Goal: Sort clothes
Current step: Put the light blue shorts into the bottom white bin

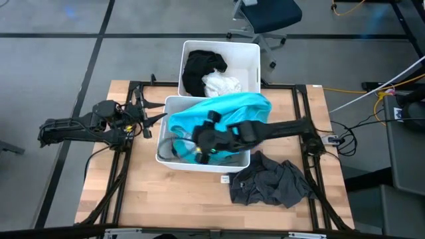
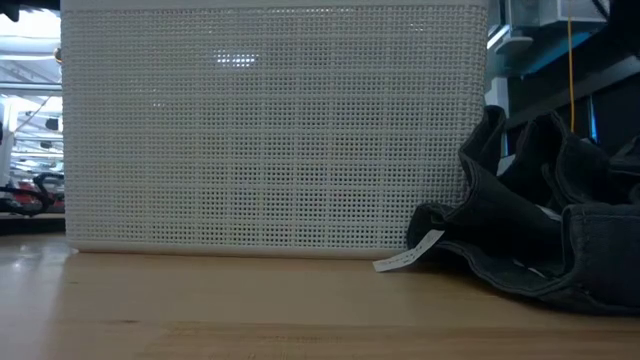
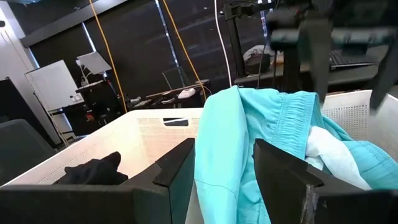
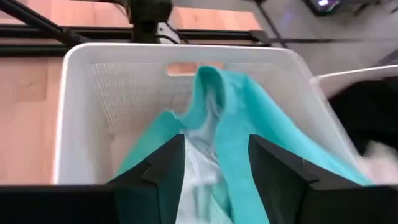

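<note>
Teal garment, high view: the teal garment (image 1: 222, 109) lies draped over the near white bin (image 1: 166, 154) and across the rim it shares with the far white bin (image 1: 252, 56); the right pincer (image 1: 202, 143) hangs over the near bin and the teal cloth.
Other clothes, high view: a black garment (image 1: 199, 70) and a white garment (image 1: 222, 85) lie in the far bin; a dark grey garment (image 1: 272, 180) lies crumpled on the counter (image 1: 166, 199), near the near bin's corner on the right arm's side.
Left pincer, high view: the left pincer (image 1: 156, 119) sits just outside the near bin's wall, apart from the cloth.
Open room, high view: bare wood runs along the near edge and on the left arm's side.
Low view: the near bin's perforated wall fills most of the picture; the dark grey garment lies beside it with a small white tag (image 2: 410, 252) touching the wood.
Left wrist view: the left pincer's fingers (image 3: 177, 171) stand apart with nothing between them; the teal cloth hangs beyond the gap, over the rim.
Right wrist view: the right pincer's fingers (image 4: 168, 171) stand apart; the teal cloth lies loose below and between them, unclamped, inside the near bin.
</note>
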You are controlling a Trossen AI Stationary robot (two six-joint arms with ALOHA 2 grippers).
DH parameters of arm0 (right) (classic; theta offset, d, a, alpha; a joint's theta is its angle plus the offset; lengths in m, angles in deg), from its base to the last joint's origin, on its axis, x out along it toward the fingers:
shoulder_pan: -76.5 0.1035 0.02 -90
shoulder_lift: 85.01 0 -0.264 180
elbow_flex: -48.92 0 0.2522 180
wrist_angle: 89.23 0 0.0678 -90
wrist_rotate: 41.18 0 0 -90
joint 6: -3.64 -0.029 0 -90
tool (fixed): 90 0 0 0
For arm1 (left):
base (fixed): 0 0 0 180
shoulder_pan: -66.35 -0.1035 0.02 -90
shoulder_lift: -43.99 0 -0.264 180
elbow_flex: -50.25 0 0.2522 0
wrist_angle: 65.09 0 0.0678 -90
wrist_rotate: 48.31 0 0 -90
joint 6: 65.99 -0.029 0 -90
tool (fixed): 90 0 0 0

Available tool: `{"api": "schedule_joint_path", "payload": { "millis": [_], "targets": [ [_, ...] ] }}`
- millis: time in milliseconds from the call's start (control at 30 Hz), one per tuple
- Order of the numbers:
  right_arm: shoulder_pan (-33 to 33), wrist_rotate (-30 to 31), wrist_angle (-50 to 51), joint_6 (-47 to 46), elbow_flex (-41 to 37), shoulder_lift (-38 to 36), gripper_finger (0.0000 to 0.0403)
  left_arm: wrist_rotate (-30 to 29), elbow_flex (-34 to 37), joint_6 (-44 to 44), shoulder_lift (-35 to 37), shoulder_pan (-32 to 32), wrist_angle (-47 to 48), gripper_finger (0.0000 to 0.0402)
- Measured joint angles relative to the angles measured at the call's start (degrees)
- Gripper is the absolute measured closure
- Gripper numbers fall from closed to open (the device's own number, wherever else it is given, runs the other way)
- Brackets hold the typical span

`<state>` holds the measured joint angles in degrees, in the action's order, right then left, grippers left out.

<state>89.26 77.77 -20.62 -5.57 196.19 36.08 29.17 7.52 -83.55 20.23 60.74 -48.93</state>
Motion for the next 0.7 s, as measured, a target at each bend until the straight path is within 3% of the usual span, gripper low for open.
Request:
{"api": "schedule_joint_path", "payload": {
  "millis": [133, 333, 500, 700],
  "targets": [
    [2.52, 6.55, 10.06, -4.96, -0.70, -4.23, 0.0224, 0.00, 0.02, 0.08, -0.01, 0.00, 0.03, 0.0251],
    [2.79, 15.23, 34.17, -23.19, -0.78, -5.69, 0.0224, 0.00, 0.01, 0.20, -0.01, 0.00, -0.03, 0.0251],
    [0.89, 15.53, 31.13, -24.47, -4.96, -6.73, 0.0223, 0.00, 0.01, 0.20, -0.01, -0.01, -0.20, 0.0251],
    [-2.43, 16.12, 35.19, -27.70, -8.81, -5.79, 0.0223, 0.00, 0.00, 0.22, -0.01, 0.00, -0.02, 0.0251]
  ]
}}
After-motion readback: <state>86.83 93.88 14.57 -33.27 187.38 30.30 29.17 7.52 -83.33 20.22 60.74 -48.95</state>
